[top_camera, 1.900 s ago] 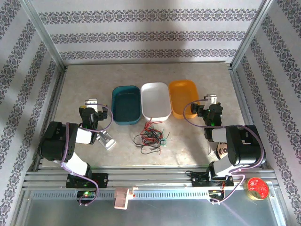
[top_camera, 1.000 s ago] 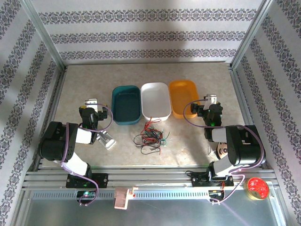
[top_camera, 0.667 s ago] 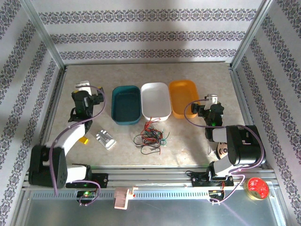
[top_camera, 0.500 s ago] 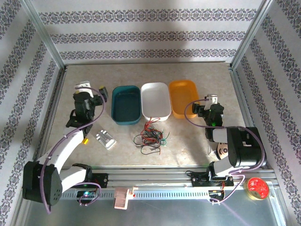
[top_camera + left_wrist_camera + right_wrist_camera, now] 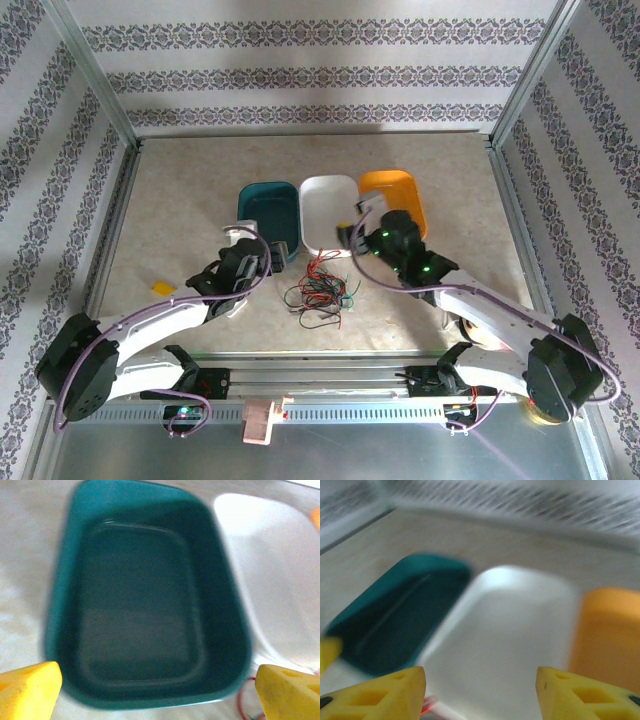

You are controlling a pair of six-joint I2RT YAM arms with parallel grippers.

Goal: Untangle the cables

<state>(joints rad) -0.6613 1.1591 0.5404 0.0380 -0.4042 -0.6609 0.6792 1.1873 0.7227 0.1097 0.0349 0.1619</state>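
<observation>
Centrally one tangle of cables (image 5: pixel 318 293), three trays (image 5: pixel 243 215) (image 5: pixel 330 180) (image 5: pixel 390 175), two claws (image 5: pixel 278 252) (image 5: pixel 347 235)

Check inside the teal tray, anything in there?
Nothing visible: the left wrist view shows the teal tray floor bare, though blurred. From above, the left arm covers its near edge. The cables lie outside it, on the table.

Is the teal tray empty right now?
Empty: the teal tray shows a bare floor; the cables lie bunched outside it.
</observation>
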